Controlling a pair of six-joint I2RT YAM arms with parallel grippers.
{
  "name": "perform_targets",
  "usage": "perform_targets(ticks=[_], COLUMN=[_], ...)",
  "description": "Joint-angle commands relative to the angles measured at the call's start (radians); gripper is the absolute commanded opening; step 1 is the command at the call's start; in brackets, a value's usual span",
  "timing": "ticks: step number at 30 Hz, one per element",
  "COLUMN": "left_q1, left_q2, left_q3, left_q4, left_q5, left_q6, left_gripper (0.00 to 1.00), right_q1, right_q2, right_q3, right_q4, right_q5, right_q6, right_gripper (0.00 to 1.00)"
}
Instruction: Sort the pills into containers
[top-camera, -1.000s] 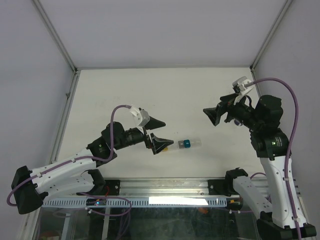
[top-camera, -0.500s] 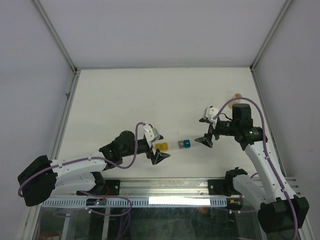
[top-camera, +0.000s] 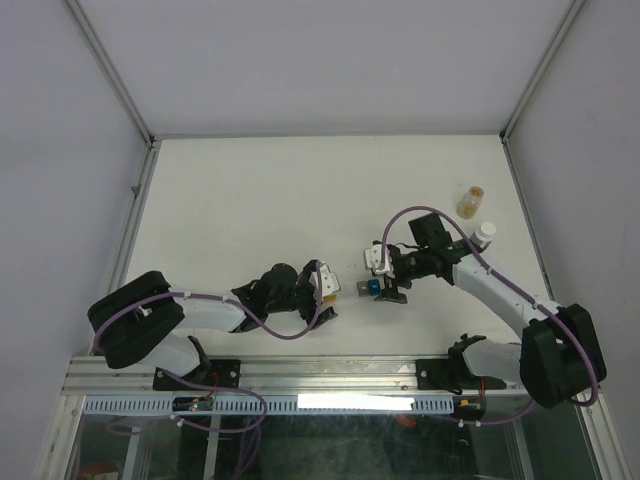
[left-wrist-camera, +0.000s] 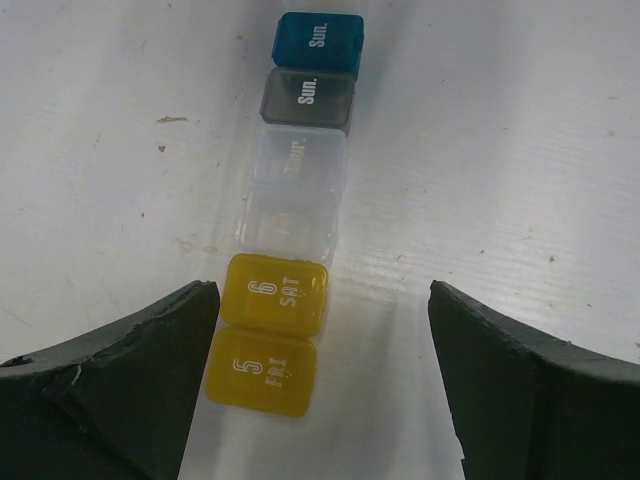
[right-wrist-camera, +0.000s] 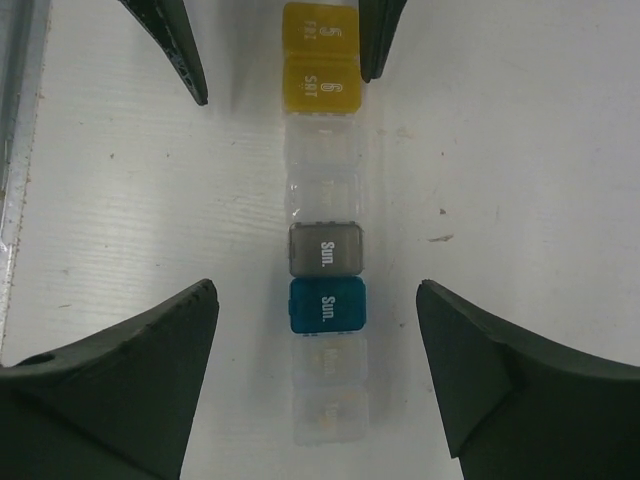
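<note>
Straddling the pill-box strip (right-wrist-camera: 325, 215) from opposite ends looks meant to pin it for lid work. The left gripper (left-wrist-camera: 320, 295) is spread with the 2 yellow cells (left-wrist-camera: 275, 330) between its jaws, and the right gripper (right-wrist-camera: 315, 290) is spread around the grey cell (right-wrist-camera: 325, 247) and teal cell (right-wrist-camera: 328, 306). Nothing's pinched, and the pills (top-camera: 468, 207) sit in a bottle (top-camera: 471, 196) well beyond the right gripper.

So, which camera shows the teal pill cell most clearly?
The right wrist view: the teal cell lies central, its "Sun." print readable. The left wrist view shows it at the top edge; the top view, only a speck.
</note>
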Motion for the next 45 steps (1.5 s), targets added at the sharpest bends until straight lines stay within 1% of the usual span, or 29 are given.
perform_targets(ticks=[1,4,8,14,24,30,31,35,37,40,45], left_q1=[-0.01,-0.01,-0.01,-0.01,-0.01,-0.011,-0.01,-0.01,-0.01,-0.011,-0.01], left_q2=[0.058,0.095,0.149,0.146,0.159,0.159,0.16,0.158,0.158,0.157,0.159], left_q3=[0.048,0.044,0.064,0.052,0.047,0.047,0.047,0.049,0.049,0.053,0.059], left_q4=[0.108,0.153,0.152,0.181,0.196,0.194,0.194,0.182,0.173,0.156,0.136], left_q5=[-0.024,-0.021,-0.03,-0.045,-0.015,-0.008,-0.007,0.007,0.015,0.026,0.042], left_q6=[0.067,0.064,0.05,0.049,0.04,0.036,0.038,0.052,0.065,0.079,0.094], left_gripper=[0.87,0.84,0.78,0.73,0.54,0.47,0.45,0.38,0.37,0.35,0.33], right_q1=[0.054,0.082,0.102,0.122,0.153,0.163,0.162,0.161,0.155,0.14,0.107], right_q2=[0.058,0.095,0.136,0.196,0.257,0.265,0.265,0.257,0.26,0.275,0.312], right_q3=[0.027,0.021,0.02,0.019,0.017,0.016,0.017,0.028,0.044,0.07,0.11], right_q4=[0.109,0.161,0.195,0.223,0.251,0.245,0.243,0.204,0.165,0.108,0.036], right_q5=[0.064,0.102,0.126,0.157,0.173,0.184,0.182,0.161,0.125,0.061,-0.003], right_q6=[0.034,0.081,0.108,0.123,0.151,0.151,0.15,0.142,0.14,0.139,0.145], right_gripper=[0.81,0.78,0.76,0.72,0.63,0.52,0.5,0.33,0.28,0.24,0.21])
